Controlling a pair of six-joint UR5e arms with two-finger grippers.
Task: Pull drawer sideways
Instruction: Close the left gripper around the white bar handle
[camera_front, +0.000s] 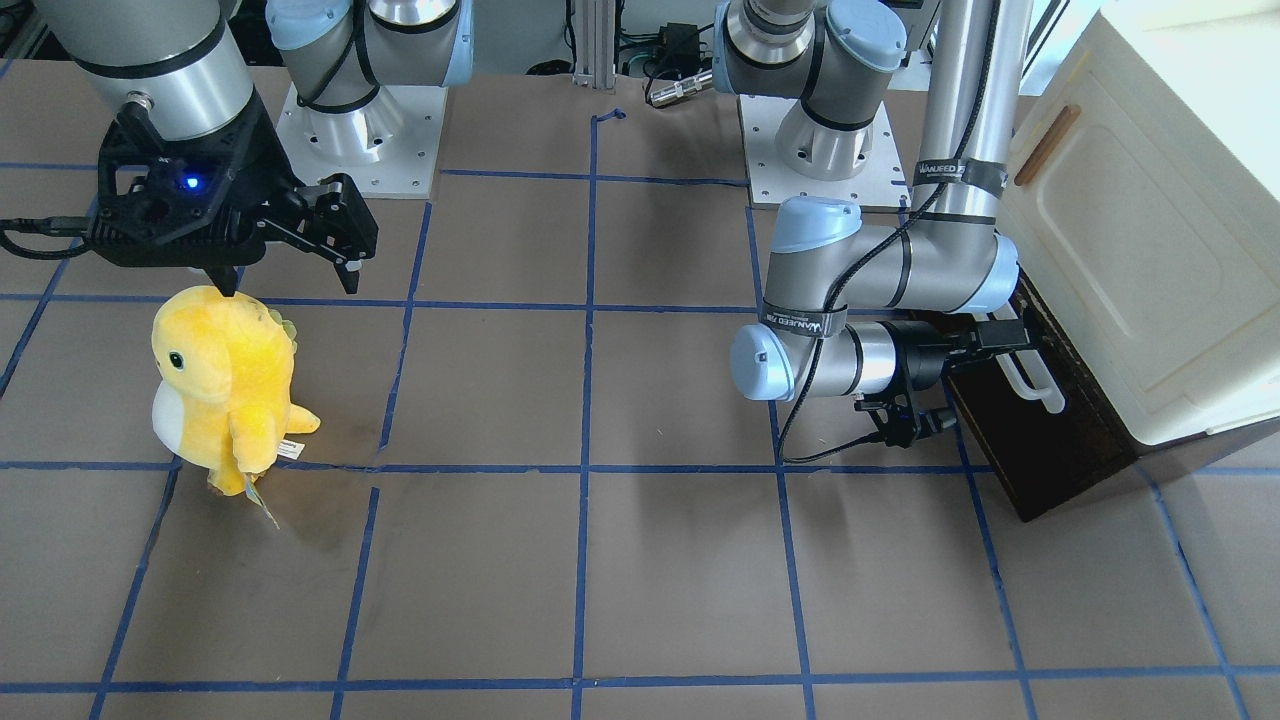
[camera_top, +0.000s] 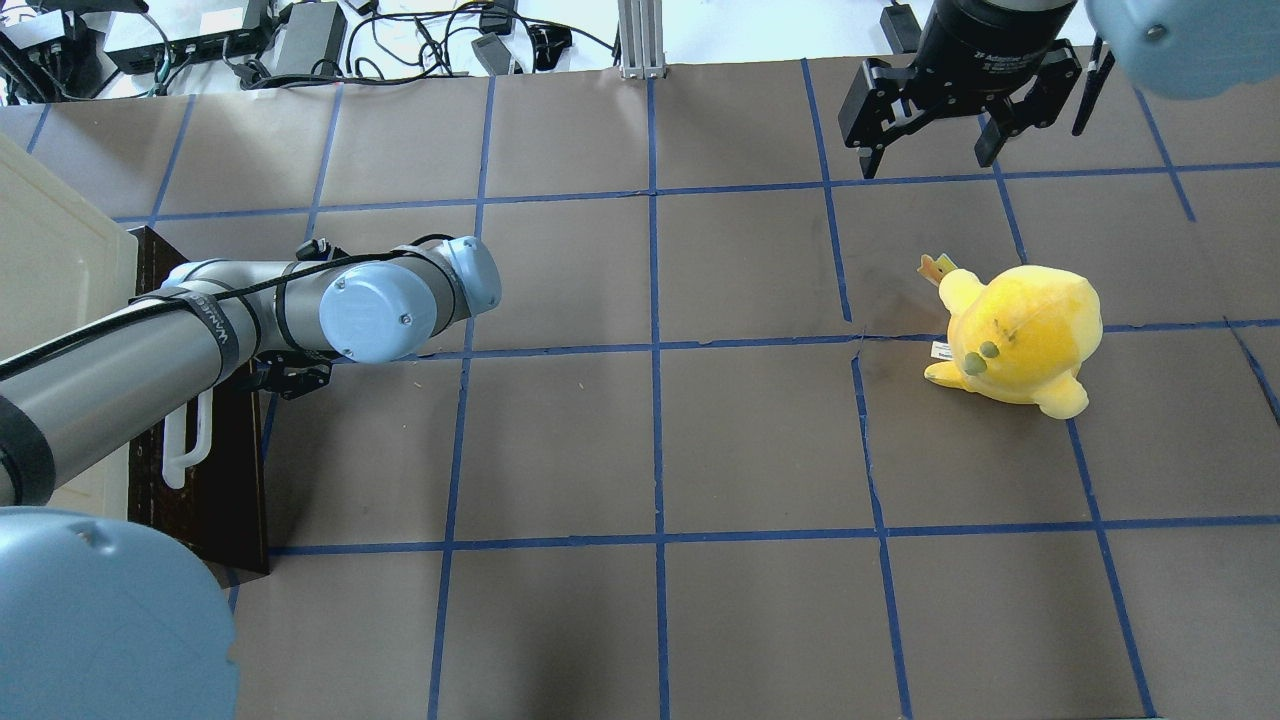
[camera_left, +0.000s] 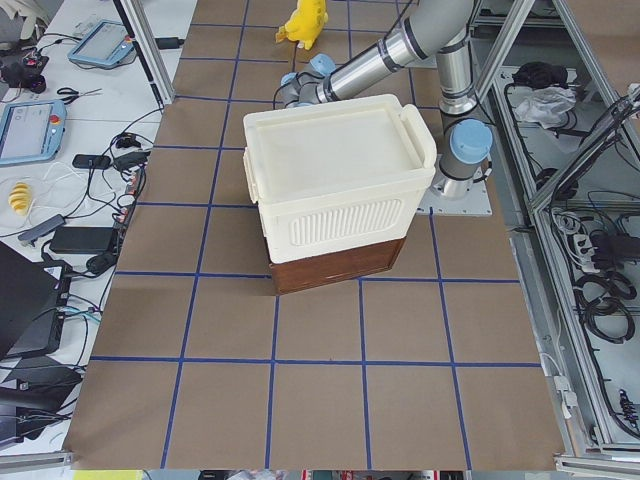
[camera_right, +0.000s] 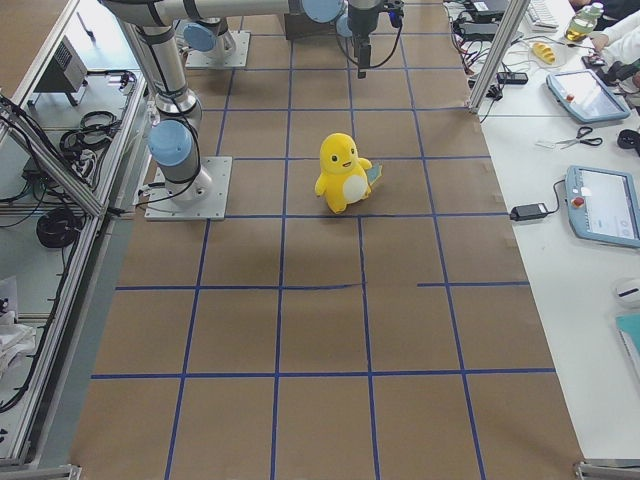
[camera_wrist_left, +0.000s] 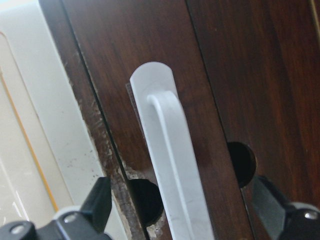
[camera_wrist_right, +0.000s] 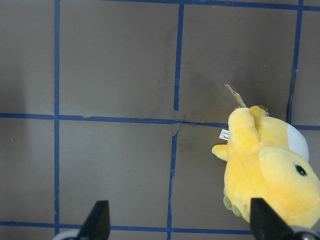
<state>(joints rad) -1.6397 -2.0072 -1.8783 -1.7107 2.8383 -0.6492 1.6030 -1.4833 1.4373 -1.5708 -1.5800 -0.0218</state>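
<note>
Drawer (camera_front: 1060, 450): lying under the cream cabinet (camera_front: 1150, 250), table's left end | left gripper (camera_wrist_left: 182, 202): nearer arm, standing spread, straddling the white handle (camera_wrist_left: 167, 145) across its long axis, not yet clenching | right gripper (camera_top: 925, 165): hanging released beside the toy (camera_top: 1020, 335), well apart.

Brown table top (camera_top: 560, 450) under a blue tape grid (camera_top: 660, 541)
</note>
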